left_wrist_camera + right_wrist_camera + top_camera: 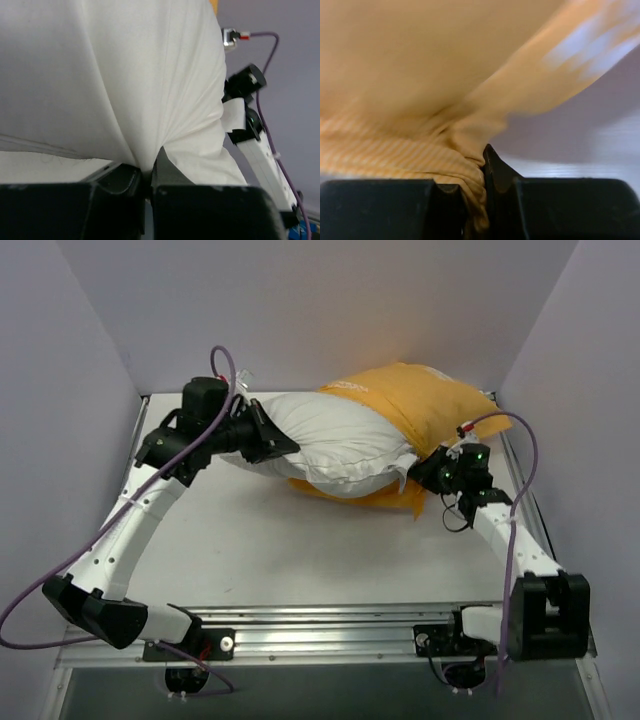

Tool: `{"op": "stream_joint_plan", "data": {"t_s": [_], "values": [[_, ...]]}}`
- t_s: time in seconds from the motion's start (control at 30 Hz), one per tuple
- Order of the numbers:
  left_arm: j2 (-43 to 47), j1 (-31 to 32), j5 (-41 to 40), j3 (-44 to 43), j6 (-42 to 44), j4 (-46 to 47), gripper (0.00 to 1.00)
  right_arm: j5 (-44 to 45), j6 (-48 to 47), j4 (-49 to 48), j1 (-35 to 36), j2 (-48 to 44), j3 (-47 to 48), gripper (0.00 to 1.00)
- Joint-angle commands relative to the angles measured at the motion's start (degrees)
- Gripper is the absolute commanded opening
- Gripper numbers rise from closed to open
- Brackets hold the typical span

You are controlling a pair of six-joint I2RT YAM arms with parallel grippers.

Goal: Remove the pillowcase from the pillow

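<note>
The white pillow is held up at its left end over the back of the table, its left half bare and its right end inside the orange-yellow pillowcase. At the pillow's left end my left gripper is shut on a pinch of white pillow fabric, which gathers into folds between the jaws in the left wrist view. At the cover's front right edge my right gripper is shut on a bunched fold of the pillowcase. The orange cloth fills the right wrist view and is squeezed between the two black fingers.
Pale walls close in the table at the back and both sides. The white tabletop stretches in front of the pillow to a metal rail at the near edge. Purple cables loop off both arms.
</note>
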State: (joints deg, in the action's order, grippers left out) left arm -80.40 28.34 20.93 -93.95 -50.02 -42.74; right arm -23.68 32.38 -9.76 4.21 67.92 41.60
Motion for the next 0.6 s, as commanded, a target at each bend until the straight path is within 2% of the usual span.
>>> {"op": "stream_joint_plan", "data": {"t_s": [0.0, 0.07, 0.17, 0.3, 0.33, 0.4, 0.43, 0.47, 0.53, 0.57], "values": [[15.53, -5.31, 11.31, -6.94, 0.36, 1.09, 0.02, 20.34, 1.28, 8.43, -13.33, 8.87, 1.81, 0.00], [16.15, -5.49, 17.44, -7.47, 0.36, 0.21, 0.02, 21.21, 1.81, 9.49, -16.32, 11.00, 3.04, 0.00], [17.12, -5.49, 21.08, -6.34, 2.11, -2.76, 0.02, 21.84, 1.72, 12.13, -17.57, 13.37, 5.59, 0.00], [20.27, -5.40, 18.89, 2.08, 7.99, -9.10, 0.02, 17.20, 0.67, 12.31, -16.08, 11.37, 7.44, 0.00], [20.98, -5.40, 17.32, 7.94, 8.96, -10.33, 0.02, 16.40, 0.32, 12.74, -15.38, 10.40, 7.79, 0.00], [23.08, -5.40, 15.56, 14.38, 10.81, -11.31, 0.02, 15.16, -0.30, 15.20, -13.88, 7.25, 8.14, 0.14], [23.88, -5.31, 14.15, 20.59, 11.34, -11.22, 0.07, 14.81, -1.08, 16.43, -12.14, 5.92, 8.66, 0.21], [25.63, -5.31, 13.18, 23.44, 12.04, -11.22, 0.32, 15.07, -1.44, 19.40, -11.33, 4.69, 9.10, 0.35], [27.13, -5.22, 9.51, 28.27, 13.19, -11.75, 0.60, 15.51, -2.93, 22.66, -9.93, 0.39, 10.68, 0.46], [28.44, -5.14, 8.00, 28.91, 13.72, -11.92, 0.72, 15.68, -3.55, 26.16, -9.75, -1.02, 11.21, 0.57]]}}
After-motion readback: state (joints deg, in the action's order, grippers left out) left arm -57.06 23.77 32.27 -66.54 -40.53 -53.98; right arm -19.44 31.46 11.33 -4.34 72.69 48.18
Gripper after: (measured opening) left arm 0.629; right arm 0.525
